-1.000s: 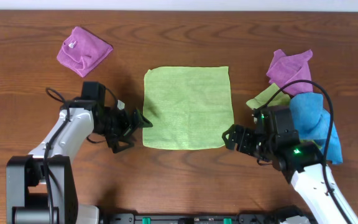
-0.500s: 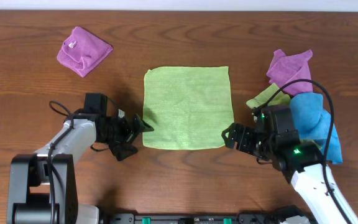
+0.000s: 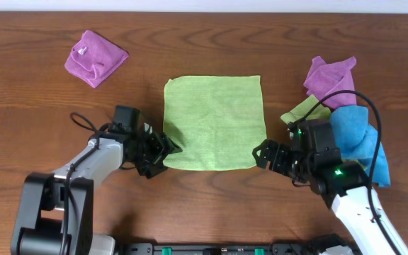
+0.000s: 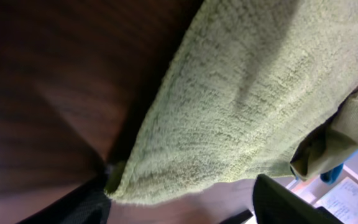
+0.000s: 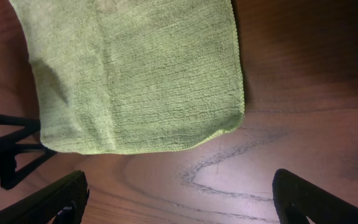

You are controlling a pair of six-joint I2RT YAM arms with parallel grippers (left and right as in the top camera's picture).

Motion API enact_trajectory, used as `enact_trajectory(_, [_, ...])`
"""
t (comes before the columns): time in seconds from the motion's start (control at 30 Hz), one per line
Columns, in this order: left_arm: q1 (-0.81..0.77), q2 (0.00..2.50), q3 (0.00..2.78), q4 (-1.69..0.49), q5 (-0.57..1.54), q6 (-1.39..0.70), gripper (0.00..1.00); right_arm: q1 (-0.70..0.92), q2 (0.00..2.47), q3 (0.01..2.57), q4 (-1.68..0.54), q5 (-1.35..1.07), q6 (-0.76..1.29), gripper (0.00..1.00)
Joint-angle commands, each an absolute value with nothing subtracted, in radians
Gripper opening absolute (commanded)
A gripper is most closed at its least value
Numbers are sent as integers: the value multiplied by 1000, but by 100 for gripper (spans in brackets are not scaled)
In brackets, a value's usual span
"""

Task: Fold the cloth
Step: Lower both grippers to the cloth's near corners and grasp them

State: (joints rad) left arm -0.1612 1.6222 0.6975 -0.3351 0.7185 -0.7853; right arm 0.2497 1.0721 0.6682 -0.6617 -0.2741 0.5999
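Lime-green cloth (image 3: 214, 122) lies flat, unfolded, centre of overhead view. Left gripper (image 3: 167, 150) at near-left corner, jaws spread, cloth edge between them. Right gripper (image 3: 261, 154) just beside near-right corner, jaws spread, empty. Step: grasping near corners. Next likely: pinch both corners, lift, carry to far edge.

Dark wooden desk (image 3: 211, 42) here: lime-green cloth (image 3: 214, 123) flat at centre, purple cloth (image 3: 95, 57) at ten o'clock, purple, olive and blue heap (image 3: 346, 113) at three o'clock.

The square lime-green cloth (image 3: 214, 124) lies flat and unfolded, central on the table (image 3: 34, 106).
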Motion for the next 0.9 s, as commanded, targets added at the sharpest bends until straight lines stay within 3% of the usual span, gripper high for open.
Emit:
enact_trajectory(0.0, [-178,1668,690,-317,661,-781,68,242,1065,664,-662,-282,617,95])
enact_trajectory(0.1, [-180,1680,690,-298,657,-757,51,242,1065,664,-662,-282,617,95])
enact_trajectory(0.13, [-180,1680,690,-295,654,-747,41,242,1065,664,-662,-281,617,96])
enact_trajectory(0.17, [-180,1680,690,-295,655,-731,22,242,1065,664,-662,-281,617,96])
enact_trajectory(0.23, [-180,1680,690,-295,659,-731,6,242,1068,664,-661,-273,616,96])
enact_trajectory(0.4, [-177,1680,690,-294,672,-698,6,242,1120,657,-635,-191,617,96])
enact_trajectory(0.6, [-177,1679,690,-295,682,-694,6,242,1317,656,-518,-191,680,82])
enact_trajectory(0.87, [-176,1679,690,-295,701,-687,6,242,1485,656,-496,-215,763,75])
